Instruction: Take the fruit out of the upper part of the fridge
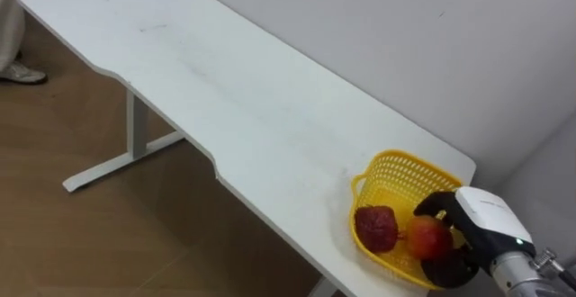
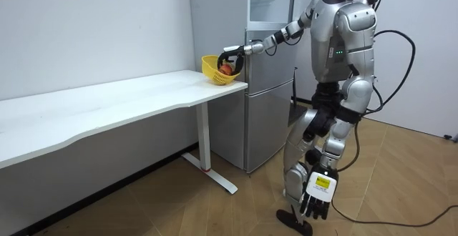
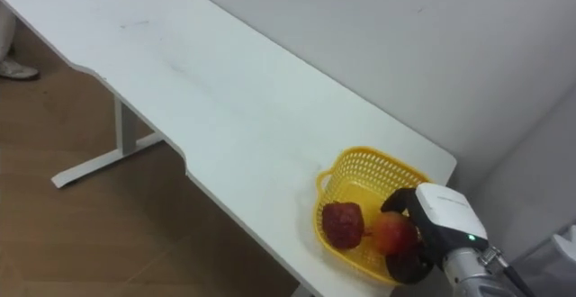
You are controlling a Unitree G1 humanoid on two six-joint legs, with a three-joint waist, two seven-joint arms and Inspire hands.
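A yellow mesh basket (image 1: pixel 396 159) (image 3: pixel 358 156) stands at the near end of the white table (image 1: pixel 225 90), next to the wall. A dark red fruit (image 1: pixel 376 228) (image 3: pixel 342 223) lies inside it. My right hand (image 1: pixel 481 218) (image 3: pixel 441 211) reaches in from the lower right, fingers curled round an orange-red fruit (image 1: pixel 430 238) (image 3: pixel 393 234) at the basket's near rim. In the room view I stand in front of the fridge (image 2: pixel 268 86) with the right arm stretched out to the basket (image 2: pixel 215 68). My left hand (image 2: pixel 315 193) hangs low beside my legs, fingers relaxed.
The long white table (image 2: pixel 107 104) runs along the wall, its metal legs (image 1: pixel 130 144) on a wooden floor. A person's shoe (image 1: pixel 22 74) shows at the far left beyond the table. The fridge stands right beside the table's end.
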